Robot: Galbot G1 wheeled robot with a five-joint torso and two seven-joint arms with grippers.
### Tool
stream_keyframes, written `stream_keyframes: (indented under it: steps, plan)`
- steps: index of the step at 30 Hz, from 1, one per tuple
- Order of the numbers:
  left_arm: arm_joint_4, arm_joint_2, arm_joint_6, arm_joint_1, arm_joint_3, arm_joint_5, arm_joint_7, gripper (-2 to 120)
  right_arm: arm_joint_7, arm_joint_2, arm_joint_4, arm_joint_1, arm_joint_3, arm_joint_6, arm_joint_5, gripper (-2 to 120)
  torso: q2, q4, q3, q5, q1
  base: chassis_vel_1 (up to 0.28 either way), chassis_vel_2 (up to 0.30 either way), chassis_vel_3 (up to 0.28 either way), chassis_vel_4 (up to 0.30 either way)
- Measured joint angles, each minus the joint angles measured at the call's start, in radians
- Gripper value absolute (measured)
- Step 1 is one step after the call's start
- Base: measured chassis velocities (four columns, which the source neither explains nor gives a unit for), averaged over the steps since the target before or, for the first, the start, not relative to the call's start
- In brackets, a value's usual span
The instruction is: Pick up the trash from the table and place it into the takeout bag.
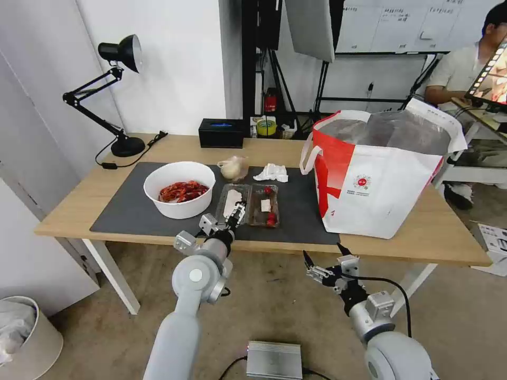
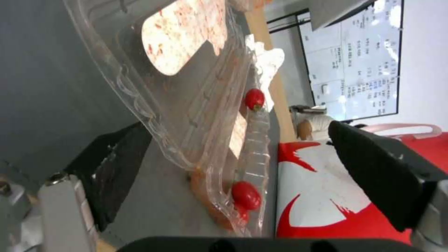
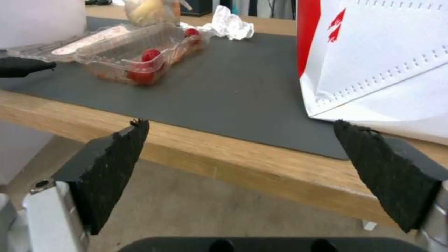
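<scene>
Clear plastic tray (image 1: 249, 203) lay on the mat's near edge, left of the takeout bag (image 1: 377, 174); the left gripper (image 1: 236, 213) straddled it, jaws spread. The right gripper (image 1: 323, 262) waited spread-jawed in front of the table (image 1: 74, 203).

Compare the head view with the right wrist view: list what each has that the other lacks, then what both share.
Head view alone: the red shells, the desk lamp, and the takeout bag's open foil-lined top. Right wrist view alone: the right gripper seen close, open, in front of the table's front edge. Both: the white bowl, the black box, the left gripper, the clear tray, the crumpled tissue, the grey mat.
</scene>
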Motion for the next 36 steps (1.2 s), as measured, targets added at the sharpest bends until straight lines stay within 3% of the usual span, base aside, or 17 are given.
stream_keyframes:
  steps: [15, 36]
  plan:
    - [-0.027, 0.017, -0.006, -0.001, 0.007, 0.01, 0.073, 100, -0.002, 0.004, -0.003, 0.002, -0.008, 0.001, -0.014, 100, 0.0, 0.0, 0.0, 0.0, 0.0, 0.0, 0.0, 0.0, 0.0]
    - [-0.049, 0.02, -0.01, -0.009, 0.035, 0.023, 0.121, 100, -0.002, 0.002, 0.007, -0.01, 0.002, 0.007, -0.017, 100, 0.0, 0.0, 0.0, 0.0, 0.0, 0.0, 0.0, 0.0, 0.0]
